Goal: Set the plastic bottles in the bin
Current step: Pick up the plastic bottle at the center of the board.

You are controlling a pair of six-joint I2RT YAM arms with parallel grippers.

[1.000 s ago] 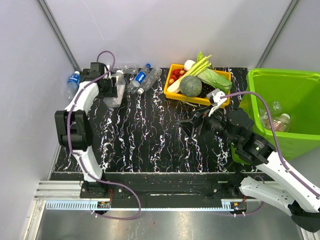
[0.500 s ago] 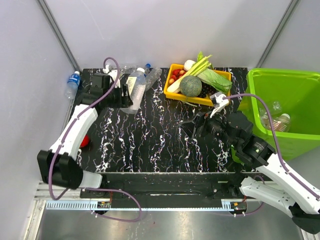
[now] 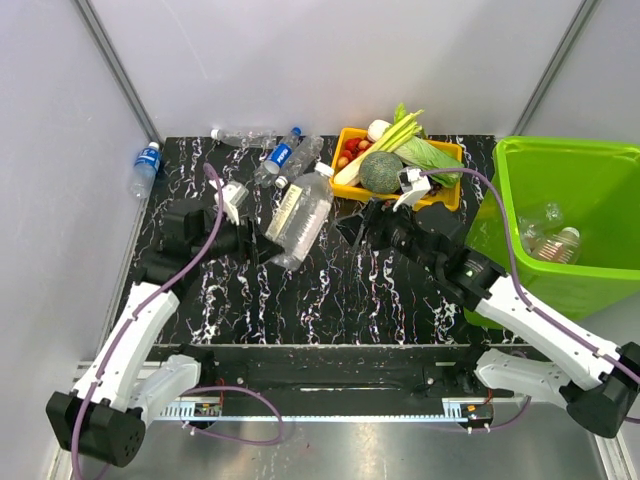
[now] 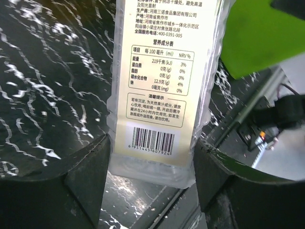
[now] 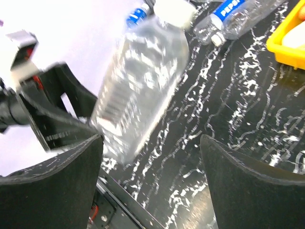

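Note:
My left gripper (image 3: 262, 240) is shut on the base of a clear plastic bottle (image 3: 298, 215) with a cream label and white cap, held above the middle of the table. From the left wrist, the label (image 4: 157, 86) fills the view between both fingers (image 4: 90, 171). My right gripper (image 3: 350, 225) stands open just right of that bottle, apart from it; the bottle (image 5: 143, 76) shows ahead of the right gripper (image 5: 150, 162). The lime-green bin (image 3: 560, 143) stands at the right with two bottles (image 3: 550, 235) inside. More bottles (image 3: 285, 155) lie at the table's far edge.
A yellow tray (image 3: 400, 200) of vegetables and a melon (image 3: 381, 172) sits at the back, close behind my right gripper. One blue-labelled bottle (image 3: 146, 160) lies off the table's far left corner. A Pepsi bottle (image 5: 238, 12) lies near the tray.
My left arm has swung from the far left corner to the table's middle, carrying the bottle. My right gripper has moved left and farther back, toward the bottle, with its jaws a little narrower.

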